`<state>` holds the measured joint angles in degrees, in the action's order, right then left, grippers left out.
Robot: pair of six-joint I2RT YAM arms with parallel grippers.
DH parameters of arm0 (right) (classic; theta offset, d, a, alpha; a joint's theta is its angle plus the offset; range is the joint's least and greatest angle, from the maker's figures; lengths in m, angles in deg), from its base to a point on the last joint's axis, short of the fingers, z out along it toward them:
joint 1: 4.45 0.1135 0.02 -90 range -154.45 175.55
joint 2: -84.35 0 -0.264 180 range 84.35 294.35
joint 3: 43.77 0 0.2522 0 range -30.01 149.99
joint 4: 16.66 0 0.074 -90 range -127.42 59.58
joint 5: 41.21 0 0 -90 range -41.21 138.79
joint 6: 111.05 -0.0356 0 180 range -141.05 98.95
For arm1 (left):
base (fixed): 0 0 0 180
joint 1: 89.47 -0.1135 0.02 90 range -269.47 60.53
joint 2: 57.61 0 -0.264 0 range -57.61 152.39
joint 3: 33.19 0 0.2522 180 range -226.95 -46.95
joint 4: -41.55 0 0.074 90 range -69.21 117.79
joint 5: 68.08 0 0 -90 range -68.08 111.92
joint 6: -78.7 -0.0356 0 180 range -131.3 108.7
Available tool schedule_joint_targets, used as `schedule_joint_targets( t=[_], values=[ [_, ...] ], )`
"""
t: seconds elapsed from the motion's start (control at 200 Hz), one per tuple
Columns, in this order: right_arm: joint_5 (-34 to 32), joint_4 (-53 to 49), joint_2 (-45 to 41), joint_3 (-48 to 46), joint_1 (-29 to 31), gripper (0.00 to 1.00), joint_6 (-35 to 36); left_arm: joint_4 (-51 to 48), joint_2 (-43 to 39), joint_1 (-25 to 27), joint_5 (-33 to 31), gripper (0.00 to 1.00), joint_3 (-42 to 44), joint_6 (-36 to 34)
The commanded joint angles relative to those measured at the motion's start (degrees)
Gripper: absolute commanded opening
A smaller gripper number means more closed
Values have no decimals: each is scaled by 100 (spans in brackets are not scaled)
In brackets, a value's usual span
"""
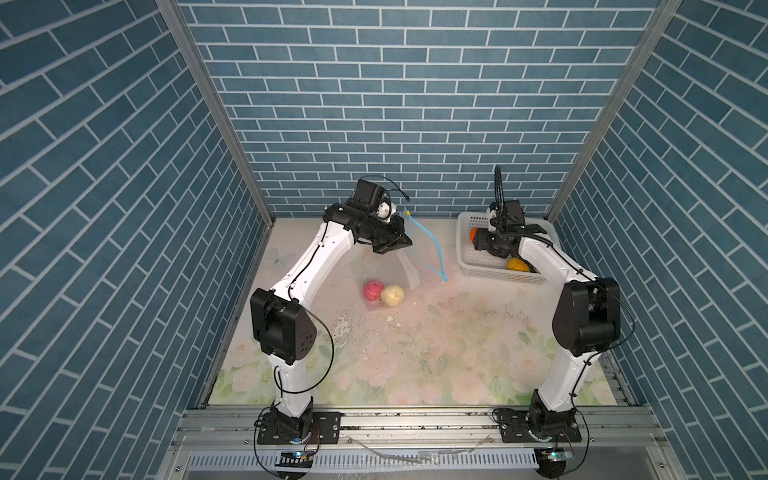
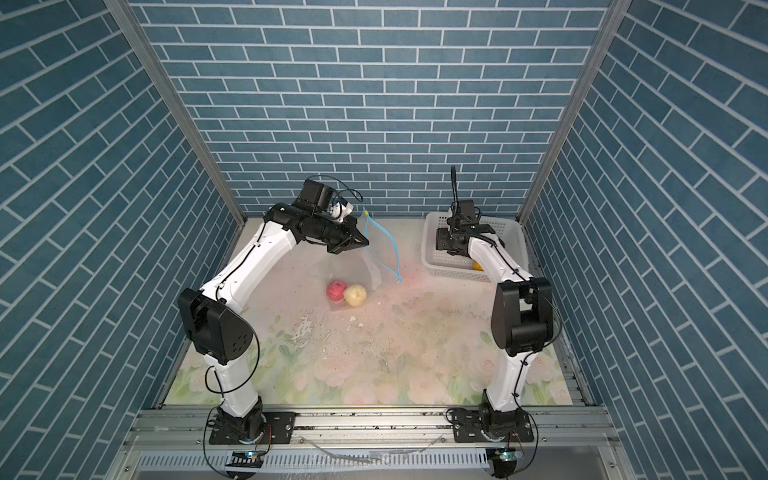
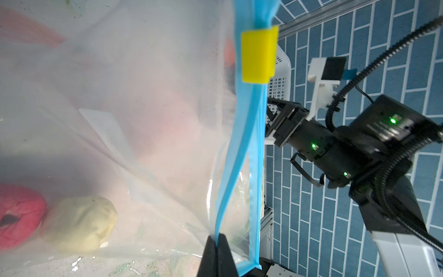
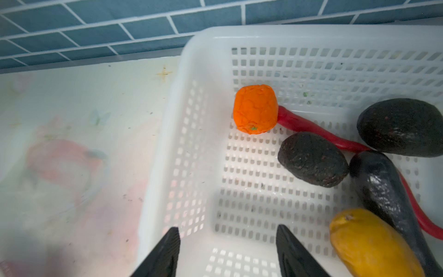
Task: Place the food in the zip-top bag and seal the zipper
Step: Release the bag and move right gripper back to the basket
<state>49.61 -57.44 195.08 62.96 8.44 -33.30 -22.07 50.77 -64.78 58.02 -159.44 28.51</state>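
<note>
Left gripper [image 3: 217, 254]: clenched on 1 track of the zipper [image 3: 239, 156], at the mouth edge of the zip-top bag [image 3: 119, 96]. No gap visible between the tips. In both top views it holds that edge up off the table [image 1: 415, 353], and the rest of the bag drapes down onto the surface.

The zipper's 2 blue tracks are parted along most of their length, so the mouth is open. They join at the yellow slider [image 3: 259, 57], which sits at the end of the strip nearer the pinch.

2 food items are already inside the bag, seen through the film: pink piece [image 1: 372, 290] and cream piece [image 1: 392, 295]. They touch side by side at the bag's low end, resting on the table.

Right gripper [image 4: 227, 227]: released, jaws apart, nothing between them. It hovers over the near-left corner of the white perforated basket [image 4: 191, 144], at the back right of the table, well apart from the bag.

In the basket:
- orange piece [image 4: 255, 112], near the back wall
- red strip [image 4: 311, 130], 1 end touching the orange piece, running under the dark items
- 3 black lumps [image 4: 312, 159], clustered
- yellow-orange piece [image 4: 369, 244], against the longest black lump
</note>
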Motion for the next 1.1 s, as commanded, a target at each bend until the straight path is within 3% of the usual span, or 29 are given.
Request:
schedule_joint_targets(
  t=[0.0,0.625,1.095],
  values=[
    [-410,-131,428,671,-50,68,432,-181,68,19,8,0,-122,-109],
    [-841,-1113,3175,3878,-113,77,933,-348,335,28,36,0,-339,-136],
    [-844,-969,3503,4089,-127,64,847,-361,360,26,47,0,-370,-143]
  ],
)
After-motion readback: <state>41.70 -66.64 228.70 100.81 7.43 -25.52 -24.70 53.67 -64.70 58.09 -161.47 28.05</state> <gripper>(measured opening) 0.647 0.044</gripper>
